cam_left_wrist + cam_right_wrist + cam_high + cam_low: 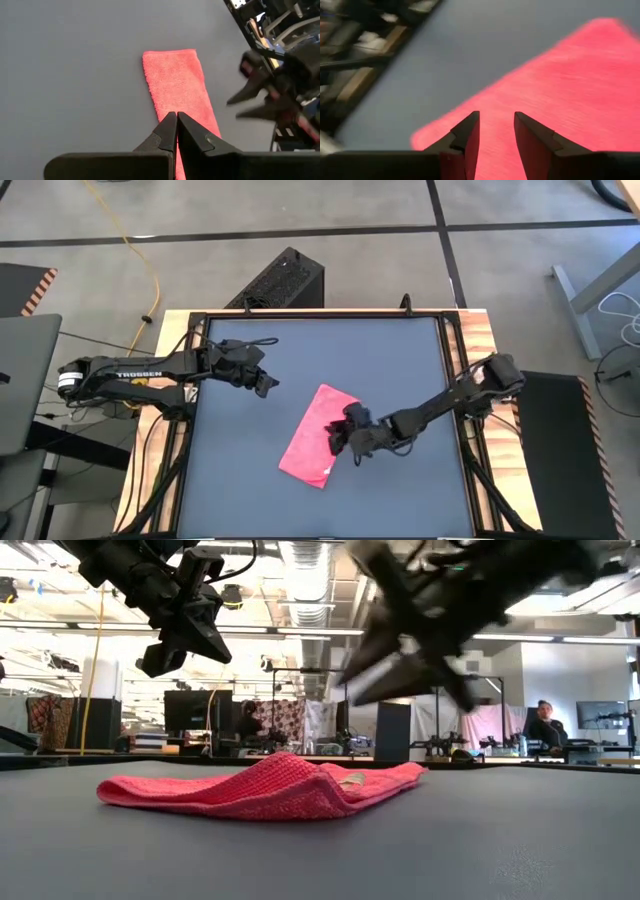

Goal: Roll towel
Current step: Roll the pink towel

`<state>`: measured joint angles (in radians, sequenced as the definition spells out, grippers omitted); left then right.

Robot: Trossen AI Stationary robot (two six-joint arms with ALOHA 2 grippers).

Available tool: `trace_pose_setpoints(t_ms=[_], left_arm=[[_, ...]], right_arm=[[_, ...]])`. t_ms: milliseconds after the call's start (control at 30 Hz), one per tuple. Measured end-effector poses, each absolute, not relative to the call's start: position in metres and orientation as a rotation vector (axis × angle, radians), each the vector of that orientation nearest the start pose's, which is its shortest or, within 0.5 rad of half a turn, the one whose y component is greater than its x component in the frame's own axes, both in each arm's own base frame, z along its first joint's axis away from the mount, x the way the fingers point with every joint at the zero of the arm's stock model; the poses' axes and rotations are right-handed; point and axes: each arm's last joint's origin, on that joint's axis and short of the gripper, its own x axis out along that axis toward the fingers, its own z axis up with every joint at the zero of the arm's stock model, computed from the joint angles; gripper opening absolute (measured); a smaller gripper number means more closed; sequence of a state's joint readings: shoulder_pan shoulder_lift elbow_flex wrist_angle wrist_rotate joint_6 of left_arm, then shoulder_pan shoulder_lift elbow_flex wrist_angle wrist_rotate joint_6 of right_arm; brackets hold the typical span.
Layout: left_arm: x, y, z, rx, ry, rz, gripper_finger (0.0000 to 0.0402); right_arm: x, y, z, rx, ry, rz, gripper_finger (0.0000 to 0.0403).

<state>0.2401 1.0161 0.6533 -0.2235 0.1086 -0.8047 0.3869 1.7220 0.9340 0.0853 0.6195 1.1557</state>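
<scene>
The pink towel (318, 435) lies flat on the dark grey mat (240, 480) as a long folded strip, slanting across the mat's middle. It also shows in the low view (270, 790), the left wrist view (175, 85) and the right wrist view (570, 75). My right gripper (342, 442) hangs open just above the towel's right long edge, with only air between its fingers (496, 117). My left gripper (268, 385) is shut (176, 116) and hovers over bare mat, to the towel's far left, well above the table (160, 660).
The mat fills a wooden-edged table (480, 330). A black box (285, 280) stands on the floor beyond the far edge. Bare mat lies all around the towel.
</scene>
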Motion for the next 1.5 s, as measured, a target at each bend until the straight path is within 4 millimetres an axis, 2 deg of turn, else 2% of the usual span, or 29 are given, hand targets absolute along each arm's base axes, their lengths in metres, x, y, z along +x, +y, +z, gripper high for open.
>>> trace_pose_setpoints(t_ms=[100, 233, 433, 567, 900, 1100, 1500], left_arm=[[0.206, 0.048, 0.244, -0.871, 0.496, 0.362, 0.0000], [0.206, 0.048, 0.244, -0.865, 0.486, 0.378, 0.0000], [0.206, 0.048, 0.244, -0.865, 0.485, 0.381, 0.0000], [0.206, 0.048, 0.244, -0.866, 0.485, 0.379, 0.0000], [0.207, 0.047, 0.244, -0.876, 0.490, 0.365, 0.0000], [0.207, 0.046, 0.244, -0.879, 0.492, 0.361, 0.0000], [0.207, 0.046, 0.244, -0.879, 0.492, 0.360, 0.0000]], right_arm=[[0.304, 0.111, 0.174, 0.765, 0.485, -0.623, 0.0128], [0.295, 0.110, 0.169, 0.784, 0.539, -0.698, 0.0119], [0.301, 0.102, 0.164, 0.829, 0.495, -0.749, 0.0118], [0.305, 0.094, 0.153, 0.836, 0.499, -0.803, 0.0117], [0.314, 0.089, 0.123, 0.887, 0.588, -0.833, 0.0117], [0.315, 0.087, 0.122, 0.884, 0.587, -0.847, 0.0117], [0.322, 0.056, 0.122, 0.821, 0.592, -0.892, 0.0117]])
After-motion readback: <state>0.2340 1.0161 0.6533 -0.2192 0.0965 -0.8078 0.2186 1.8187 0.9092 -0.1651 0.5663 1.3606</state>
